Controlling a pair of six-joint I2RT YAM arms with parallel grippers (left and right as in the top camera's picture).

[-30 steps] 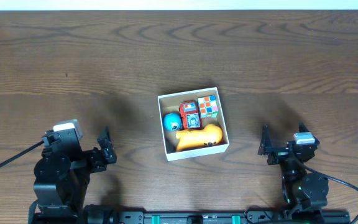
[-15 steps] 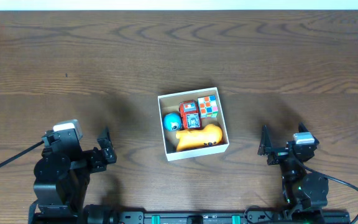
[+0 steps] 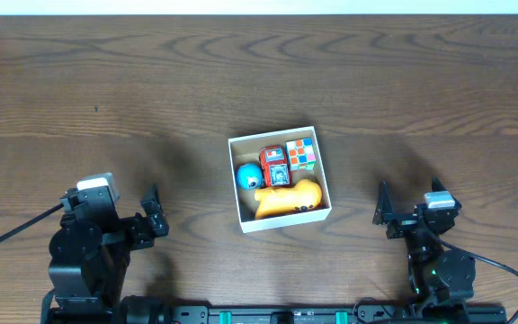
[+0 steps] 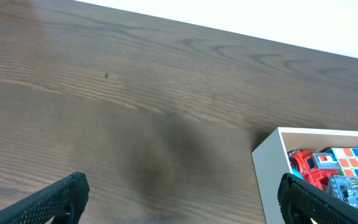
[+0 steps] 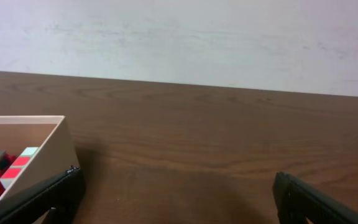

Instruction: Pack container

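Observation:
The container (image 3: 285, 219), a shallow white-walled square box, sits at the table's middle. Inside lie a yellow toy (image 3: 288, 199), a red toy car (image 3: 274, 167), a blue ball (image 3: 245, 176) and a coloured cube (image 3: 302, 154). My left gripper (image 3: 154, 211) rests open near the front left, well apart from the box. In the left wrist view the left gripper (image 4: 182, 200) has only bare wood between its fingers, and the container's wall (image 4: 269, 171) stands at the right. My right gripper (image 3: 385, 214) is open at the front right; the right wrist view shows this gripper (image 5: 179, 200) empty, the container (image 5: 45, 152) at its left.
Dark wood table (image 3: 106, 81) all round the box. A white wall (image 5: 179, 37) rises beyond the far table edge. A black cable (image 3: 12, 232) runs off from the left arm's wrist; another cable (image 3: 506, 270) curls by the right base.

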